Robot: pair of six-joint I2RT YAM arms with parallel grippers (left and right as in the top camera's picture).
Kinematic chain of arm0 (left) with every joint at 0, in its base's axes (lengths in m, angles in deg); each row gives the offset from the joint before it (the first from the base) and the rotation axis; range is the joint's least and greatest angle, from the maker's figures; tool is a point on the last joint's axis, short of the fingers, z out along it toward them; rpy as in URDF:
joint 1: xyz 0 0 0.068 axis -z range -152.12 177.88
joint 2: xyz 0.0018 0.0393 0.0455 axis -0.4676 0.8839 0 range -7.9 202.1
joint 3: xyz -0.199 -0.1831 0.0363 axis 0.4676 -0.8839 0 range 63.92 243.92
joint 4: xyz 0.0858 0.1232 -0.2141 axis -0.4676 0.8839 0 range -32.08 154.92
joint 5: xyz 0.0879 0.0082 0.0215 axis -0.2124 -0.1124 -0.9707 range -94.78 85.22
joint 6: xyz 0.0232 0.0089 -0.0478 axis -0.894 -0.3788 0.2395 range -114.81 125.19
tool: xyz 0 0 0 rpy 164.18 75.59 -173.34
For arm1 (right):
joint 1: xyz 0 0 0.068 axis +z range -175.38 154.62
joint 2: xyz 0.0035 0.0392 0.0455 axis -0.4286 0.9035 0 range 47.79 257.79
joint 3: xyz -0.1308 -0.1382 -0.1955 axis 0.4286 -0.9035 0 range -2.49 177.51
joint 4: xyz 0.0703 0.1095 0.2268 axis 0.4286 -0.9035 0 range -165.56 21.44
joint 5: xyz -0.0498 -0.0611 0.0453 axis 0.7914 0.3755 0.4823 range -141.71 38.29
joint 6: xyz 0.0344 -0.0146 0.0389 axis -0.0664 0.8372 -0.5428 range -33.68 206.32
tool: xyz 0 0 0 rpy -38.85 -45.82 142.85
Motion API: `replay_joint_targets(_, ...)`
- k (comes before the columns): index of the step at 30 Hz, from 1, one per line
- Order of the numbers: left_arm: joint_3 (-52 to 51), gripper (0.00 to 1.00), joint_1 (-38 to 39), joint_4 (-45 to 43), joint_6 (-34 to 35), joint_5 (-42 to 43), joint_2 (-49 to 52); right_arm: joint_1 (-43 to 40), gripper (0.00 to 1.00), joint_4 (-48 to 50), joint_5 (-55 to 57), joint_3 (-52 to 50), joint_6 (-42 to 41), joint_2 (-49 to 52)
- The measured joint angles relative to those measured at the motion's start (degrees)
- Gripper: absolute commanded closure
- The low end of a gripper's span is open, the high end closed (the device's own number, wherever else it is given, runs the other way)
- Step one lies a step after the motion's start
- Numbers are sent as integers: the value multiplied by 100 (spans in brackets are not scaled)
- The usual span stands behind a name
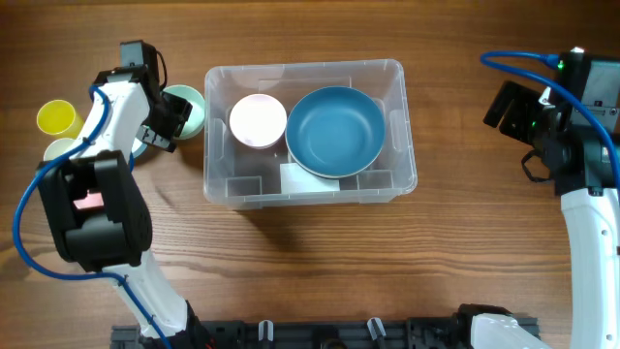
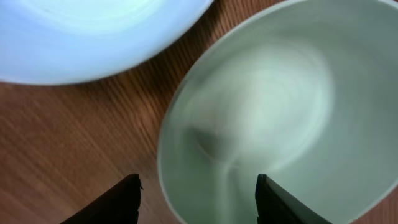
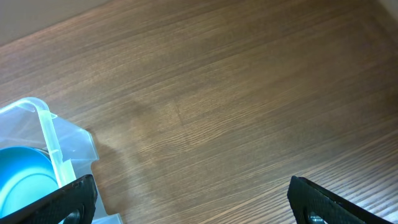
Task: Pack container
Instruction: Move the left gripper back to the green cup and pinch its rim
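The container (image 1: 218, 184) sits mid-table (image 1: 310, 262): a clear, colourless plastic bin, rectangular with rounded corners and a rimmed edge, and a white label (image 1: 295, 179) on its floor. Inside it, a broad, smooth blue bowl (image 1: 335, 131) fills the right half and covers part of the label. A smaller round bowl with a pale pink inside (image 1: 258, 120) lies just left of the blue one.

Just outside the container's left wall stands a pale green bowl (image 2: 267, 112), glossy and thin-rimmed. The left gripper (image 2: 198, 199) is over it, released, with its dark fingers set apart either side of the near rim, one over the wood and one over the bowl's hollow. A shallow light blue dish (image 2: 93, 31) lies just beside the green bowl. Farther left of the container are a yellow cup (image 1: 58, 118) and a paler cup (image 1: 58, 150).

Well to the container's right, the right gripper (image 3: 193, 202) hangs spread wide over bare, straight-grained wood, grasping nothing.
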Motion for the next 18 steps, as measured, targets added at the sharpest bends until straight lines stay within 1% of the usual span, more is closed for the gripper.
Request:
replay_joint_targets(2,-2,55,0,-22,35,4,28,0,0,0,0,0,0,0)
replay_joint_targets(4,-7,62,2,-52,76,26,31,0,0,0,0,0,0,0)
replay_joint_targets(6,-7,65,2,-66,101,46,33,0,0,2,0,0,0,0)
replay_joint_targets(11,-7,65,2,-63,109,83,33,0,0,0,0,0,0,0)
replay_joint_targets(14,-7,72,2,-63,111,87,33,0,0,0,0,0,0,0)
replay_joint_targets(17,-7,83,2,-55,122,90,33,0,0,0,0,0,0,0)
replay_joint_targets(18,-7,86,2,-52,136,87,33,0,0,0,0,0,0,0)
